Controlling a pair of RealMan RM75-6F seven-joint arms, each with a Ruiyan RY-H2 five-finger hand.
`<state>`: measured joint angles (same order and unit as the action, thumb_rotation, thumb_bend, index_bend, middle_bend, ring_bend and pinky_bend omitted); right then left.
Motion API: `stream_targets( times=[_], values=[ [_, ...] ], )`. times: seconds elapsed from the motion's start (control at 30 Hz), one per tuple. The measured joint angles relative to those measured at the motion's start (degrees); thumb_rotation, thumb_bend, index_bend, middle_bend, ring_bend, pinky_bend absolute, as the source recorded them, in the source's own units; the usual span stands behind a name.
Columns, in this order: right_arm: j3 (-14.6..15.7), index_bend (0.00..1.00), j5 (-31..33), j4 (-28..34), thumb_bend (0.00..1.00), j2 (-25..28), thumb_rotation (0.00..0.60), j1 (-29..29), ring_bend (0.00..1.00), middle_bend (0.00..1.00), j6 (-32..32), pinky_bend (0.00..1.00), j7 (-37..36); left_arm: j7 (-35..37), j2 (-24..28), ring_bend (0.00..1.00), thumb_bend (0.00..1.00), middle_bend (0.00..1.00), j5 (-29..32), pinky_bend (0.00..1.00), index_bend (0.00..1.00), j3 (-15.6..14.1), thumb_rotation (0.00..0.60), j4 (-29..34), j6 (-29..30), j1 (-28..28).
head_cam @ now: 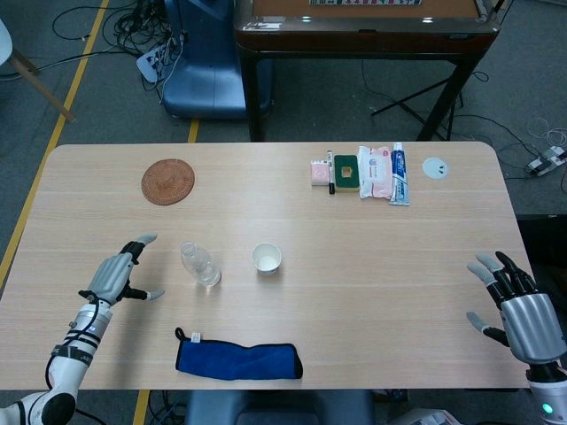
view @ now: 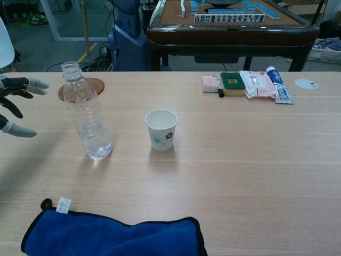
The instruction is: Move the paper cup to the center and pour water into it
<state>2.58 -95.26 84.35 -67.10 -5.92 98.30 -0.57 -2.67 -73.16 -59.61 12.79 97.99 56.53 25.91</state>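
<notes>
We find the paper cup [head_cam: 267, 258] upright near the middle of the frame in the head view, mouth open, with bare wood on every side of it. Just to its left stands the water bottle [head_cam: 200, 264], uncapped and upright, apart from the cup; the chest view shows water low in the bottle [view: 87, 118]. Further left, our left hand [head_cam: 118, 277] hovers near the bottle without touching it, fingers spread and holding nothing; in the chest view only its fingertips [view: 24, 85] enter at the left edge. Our right hand [head_cam: 520, 309] sits at the lower right of the head view, fingers spread, empty, by the table's [head_cam: 390, 292] right edge and well apart from the cup. A blue cloth [head_cam: 237, 359] lies along the near edge, below the bottle and cup. A round woven coaster [head_cam: 167, 181] lies upper left, and a row of small packets [head_cam: 360, 173] upper right, near the far edge.
</notes>
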Motion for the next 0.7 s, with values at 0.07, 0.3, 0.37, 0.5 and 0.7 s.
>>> stream_targets(
  times=[0.07, 0.3, 0.37, 0.5, 0.7],
  values=[
    [-0.14, 0.23, -0.12, -0.03, 0.05, 0.11, 0.6, 0.13, 0.08, 0.17, -0.15, 0.27, -0.35, -0.07, -0.31, 0.08, 0.06, 0.08, 0.58, 0.27, 0.0, 0.18, 0.6, 0.22, -0.28, 0.59],
    [-0.85, 0.23, -0.57, -0.06, 0.05, 0.45, 0.6, 0.66, 0.08, 0.17, -0.57, 0.27, -1.16, -2.13, -1.8, 0.08, 0.06, 0.08, 3.32, 0.27, 0.0, 0.51, 0.6, 0.55, -0.73, 2.67],
    [-1.03, 0.23, -0.63, -0.03, 0.05, 0.56, 0.6, 0.77, 0.08, 0.17, -0.64, 0.27, -1.36, -2.7, -2.54, 0.08, 0.06, 0.08, 4.55, 0.27, 0.0, 0.75, 0.6, 0.8, -0.81, 3.53],
    [-1.34, 0.23, -0.86, -0.05, 0.05, 0.69, 0.6, 1.04, 0.08, 0.17, -0.78, 0.27, -1.74, -3.24, -3.85, 0.08, 0.06, 0.08, 5.99, 0.27, 0.0, 1.2, 0.6, 1.3, -0.76, 4.76],
    [-1.77, 0.23, -1.02, -0.09, 0.05, 0.81, 0.6, 1.27, 0.08, 0.17, -1.23, 0.27, -2.22, -3.37, -6.26, 0.1, 0.06, 0.08, 8.04, 0.27, 0.0, 2.19, 0.6, 1.56, 0.88, 5.75]
  ],
)
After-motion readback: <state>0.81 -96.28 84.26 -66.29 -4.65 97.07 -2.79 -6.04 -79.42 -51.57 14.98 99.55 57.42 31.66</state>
